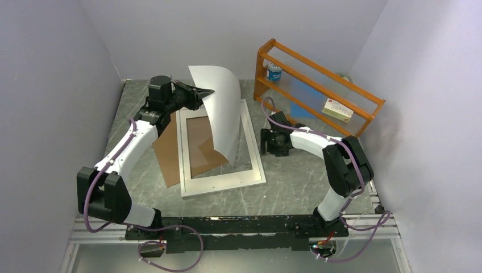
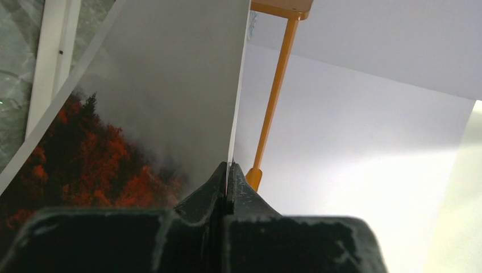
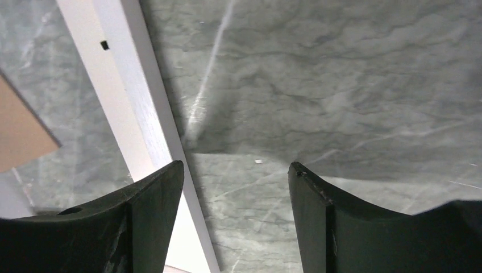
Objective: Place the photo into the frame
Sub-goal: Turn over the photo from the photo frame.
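The photo stands curled over the frame, white back toward the top camera, its lower edge resting inside the frame's opening. My left gripper is shut on the photo's upper left edge. In the left wrist view the print side of the photo shows red foliage fading to grey, pinched edge-on in the left gripper. My right gripper hangs open just right of the frame's right border, low over the table. In the right wrist view the right gripper holds nothing, and the frame runs past its left finger.
A brown backing board lies under the frame's left side and shows through its opening. An orange wooden rack stands at the back right, holding a small can and a box. White walls enclose the grey marble table.
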